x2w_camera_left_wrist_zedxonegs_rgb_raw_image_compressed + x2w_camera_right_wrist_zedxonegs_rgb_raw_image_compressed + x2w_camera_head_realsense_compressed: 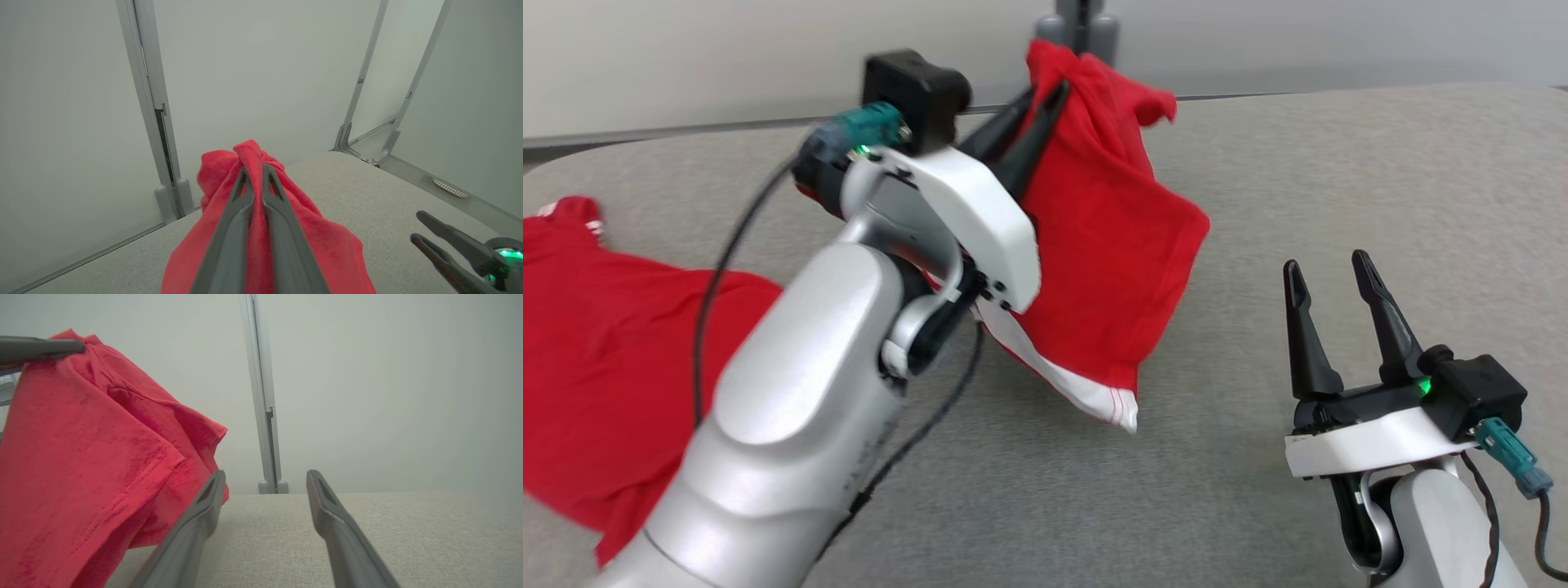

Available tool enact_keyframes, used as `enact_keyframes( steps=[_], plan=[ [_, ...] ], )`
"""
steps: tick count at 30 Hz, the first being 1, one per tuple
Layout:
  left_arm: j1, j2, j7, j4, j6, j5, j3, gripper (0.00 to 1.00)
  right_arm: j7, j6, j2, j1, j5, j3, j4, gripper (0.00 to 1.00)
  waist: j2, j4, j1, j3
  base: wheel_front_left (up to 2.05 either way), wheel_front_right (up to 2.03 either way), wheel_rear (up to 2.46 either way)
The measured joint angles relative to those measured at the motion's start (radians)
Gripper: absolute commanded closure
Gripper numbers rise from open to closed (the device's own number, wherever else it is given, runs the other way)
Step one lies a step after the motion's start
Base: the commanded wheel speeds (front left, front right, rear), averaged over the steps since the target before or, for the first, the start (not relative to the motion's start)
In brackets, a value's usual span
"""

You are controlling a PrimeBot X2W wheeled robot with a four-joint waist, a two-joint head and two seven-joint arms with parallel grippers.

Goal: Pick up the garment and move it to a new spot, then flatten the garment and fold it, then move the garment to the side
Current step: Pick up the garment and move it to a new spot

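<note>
Your left gripper (1045,91) is up over the far middle of the table (1339,180). Its fingers are pressed together, pinching a bunched fold of the red shirt (1111,237) right at the tips. The pinched part hangs in the air and drapes down to a white-edged hem (1086,396) just right of your left forearm (792,392). Can't tell whether that hem touches the table. Another red garment lies spread on the table at the near left, and a sleeve (574,214) with white stripes sits at the left edge. Your right gripper (1327,265) is at the near right, low over the table. Its fingers are spread with nothing between them, and it is apart from the shirt, which hangs to its left. Beyond the far edge of the table is a pale wall (388,375) with a gray upright post (261,396).
</note>
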Motion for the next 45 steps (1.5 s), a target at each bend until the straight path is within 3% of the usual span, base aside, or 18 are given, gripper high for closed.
enact_keyframes(
  steps=[5,11,16,17,18,19,24,29,37,41,45],
  plan=[
    [0.006,-0.055,-0.038,0.101,0.019,0.017,-0.048,1.00,0.000,0.000,0.000,-0.007,0.008,0.001,-0.024,0.00,0.0000,-0.095,0.0000,0.011,0.00,0.00,0.00],
    [-0.057,-0.091,-0.141,0.247,0.072,0.024,-0.071,1.00,0.000,0.000,0.000,-0.018,0.028,0.028,-0.049,0.00,0.0000,-0.208,0.0000,0.050,0.00,0.00,0.00],
    [-0.136,-0.093,-0.267,0.367,0.176,0.011,-0.088,1.00,0.000,0.000,-0.001,-0.032,0.047,0.049,-0.058,0.00,0.0000,-0.283,0.0000,0.098,0.00,0.00,0.00],
    [-0.146,-0.095,-0.283,0.389,0.196,-0.006,-0.098,0.82,0.000,0.000,0.000,-0.033,0.052,0.053,-0.059,0.00,0.0000,-0.294,0.0000,0.109,0.00,0.00,0.00],
    [-0.149,-0.095,-0.298,0.415,0.215,-0.016,-0.113,0.30,0.000,0.000,0.000,-0.033,0.053,0.059,-0.058,0.00,0.0000,-0.304,0.0000,0.119,0.00,0.00,0.00],
    [-0.149,-0.095,-0.313,0.438,0.227,-0.035,-0.127,0.00,0.000,0.000,-0.001,-0.033,0.053,0.063,-0.057,0.00,0.0000,-0.314,0.0000,0.129,0.00,0.00,0.00],
    [-0.172,-0.097,-0.365,0.493,0.222,-0.126,-0.221,0.00,0.000,0.000,-0.001,-0.048,0.053,0.063,-0.057,0.00,0.0000,-0.332,0.0000,0.165,0.00,0.00,0.00],
    [-0.215,-0.095,-0.428,0.544,0.205,-0.168,-0.254,0.00,0.000,0.000,0.000,-0.051,0.041,0.045,-0.052,0.00,0.0000,-0.290,0.0000,0.163,0.00,0.00,0.00],
    [-0.244,-0.062,-0.477,0.580,0.161,-0.146,-0.207,0.00,0.000,0.000,0.001,-0.034,-0.004,0.009,-0.035,0.00,0.0000,-0.182,0.0000,0.135,0.00,0.00,0.00],
    [-0.199,0.011,-0.481,0.480,0.138,-0.085,-0.131,0.00,0.000,0.000,0.000,-0.025,-0.030,-0.009,-0.026,0.00,0.0000,-0.108,0.0000,0.108,0.00,0.00,0.00],
    [-0.042,0.066,-0.481,0.356,0.119,-0.011,-0.063,0.00,0.000,0.000,0.001,-0.001,-0.051,-0.022,-0.015,0.00,0.0000,-0.037,0.0000,0.074,0.00,0.00,0.00]
  ],
)
